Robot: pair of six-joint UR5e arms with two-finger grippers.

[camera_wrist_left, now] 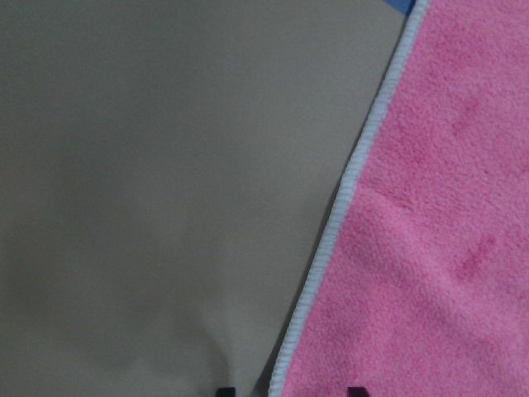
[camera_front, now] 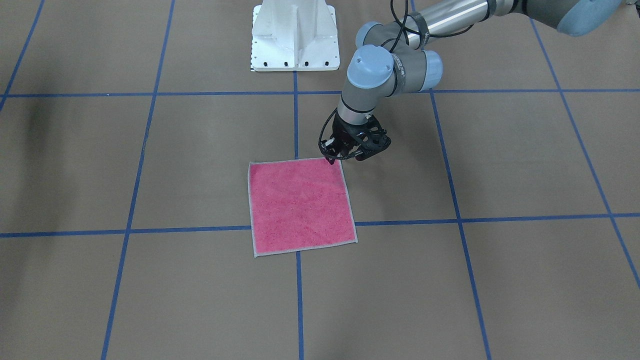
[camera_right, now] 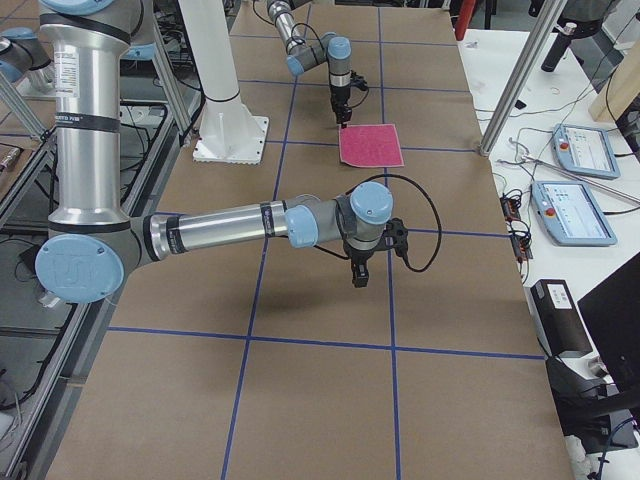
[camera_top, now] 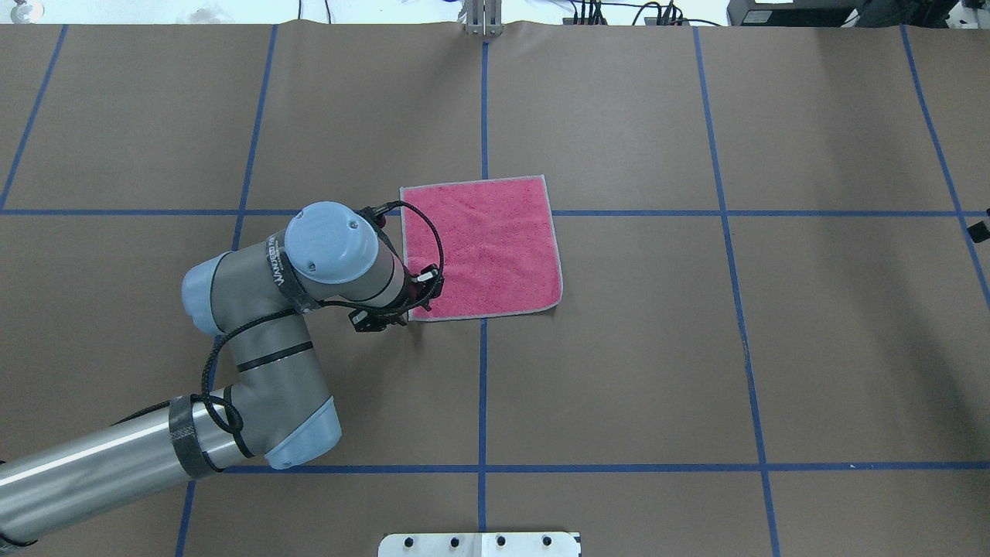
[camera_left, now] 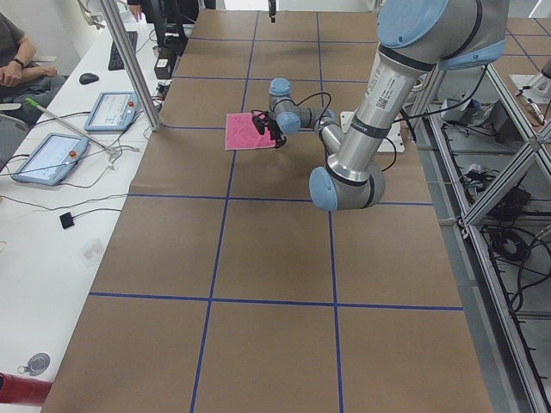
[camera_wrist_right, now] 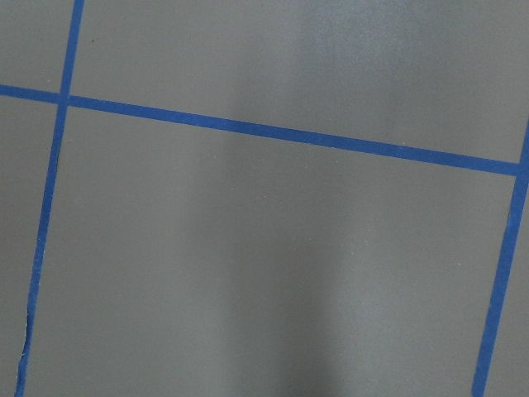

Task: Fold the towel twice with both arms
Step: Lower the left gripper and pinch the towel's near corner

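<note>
So the towel is lying flat and unfolded, pink side up, in the middle of the counter, right over a spot where two lines of blue tape cross on the brown paper. Its pale grey border shows all the way round. The left arm reaches in from the robot's left and points straight down at the towel's corner that is nearest the robot on that side. From the left wrist view we see the left jaws released: two dark fingertips sit apart at the bottom of that view, one over the bare paper and one over the pink, with the border running between them. We can't tell if they touch the cloth. The right arm is well apart from the towel, stretched out low over the counter toward the robot's right with its wrist pointing down at bare paper and tape. The right jaws only show up in the side view, so we can't tell if they're clenched or released. The white pedestal base sits at the robot's edge of the counter, and a side desk with two tablets runs along the opposite side.
</note>
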